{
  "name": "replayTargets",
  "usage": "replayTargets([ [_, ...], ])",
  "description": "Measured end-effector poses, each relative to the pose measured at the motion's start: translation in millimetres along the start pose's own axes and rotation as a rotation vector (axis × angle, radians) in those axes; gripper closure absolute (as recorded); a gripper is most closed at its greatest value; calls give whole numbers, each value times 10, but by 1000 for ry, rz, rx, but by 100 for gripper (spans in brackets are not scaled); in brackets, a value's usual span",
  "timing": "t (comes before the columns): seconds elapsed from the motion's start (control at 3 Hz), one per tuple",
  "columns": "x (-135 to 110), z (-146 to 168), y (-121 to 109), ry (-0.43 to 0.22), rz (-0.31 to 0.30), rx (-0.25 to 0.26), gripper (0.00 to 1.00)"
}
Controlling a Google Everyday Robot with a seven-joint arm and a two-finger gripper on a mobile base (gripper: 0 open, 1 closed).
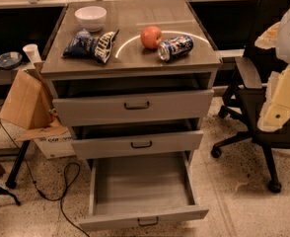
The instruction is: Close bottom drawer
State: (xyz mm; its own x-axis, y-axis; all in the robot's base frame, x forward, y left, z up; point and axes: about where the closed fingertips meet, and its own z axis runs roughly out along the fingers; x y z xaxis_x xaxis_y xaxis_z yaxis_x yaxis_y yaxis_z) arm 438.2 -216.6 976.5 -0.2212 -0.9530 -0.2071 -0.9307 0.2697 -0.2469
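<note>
1. While the bottom drawer stands pulled far out of the grey cabinet, the two drawers above it are only partly out.
2. Bottom drawer: lowest of three, with a low flat grey front near the lower edge of the view and a small dark bar handle centred on it. Its plain grey tray is exposed almost full depth, with nothing visible inside.
3. Middle drawer: out a short way, dark handle centred, front overhanging the back of the bottom tray.
4. Top drawer: taller, wider front, also out a short way, with a dark gap under the worktop.
5. On the worktop: a white bowl at back left and a blue snack bag at front left. A red apple is near centre, and a drink can lies on its side just beside it, to the right.
6. Gripper: at the far right edge, the low end of the pale cream arm, in front of the black office chair. It is well apart from the cabinet and touches no drawer.
7. Gripper state: it is spread fully open. Nothing is visibly held.
8. Left of the cabinet: a brown paper bag leans by the cabinet side, and a white paper cup is above it. A black cable runs across the speckled floor.
</note>
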Motion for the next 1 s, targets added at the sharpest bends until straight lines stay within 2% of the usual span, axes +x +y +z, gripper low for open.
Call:
replayTargets([
  [0.33,-7,22,2,-4,3,1,0],
  [0.67,-64,229,25,-37,31,11,0],
  [1.0,-226,803,194,-111,21,-29,0],
])
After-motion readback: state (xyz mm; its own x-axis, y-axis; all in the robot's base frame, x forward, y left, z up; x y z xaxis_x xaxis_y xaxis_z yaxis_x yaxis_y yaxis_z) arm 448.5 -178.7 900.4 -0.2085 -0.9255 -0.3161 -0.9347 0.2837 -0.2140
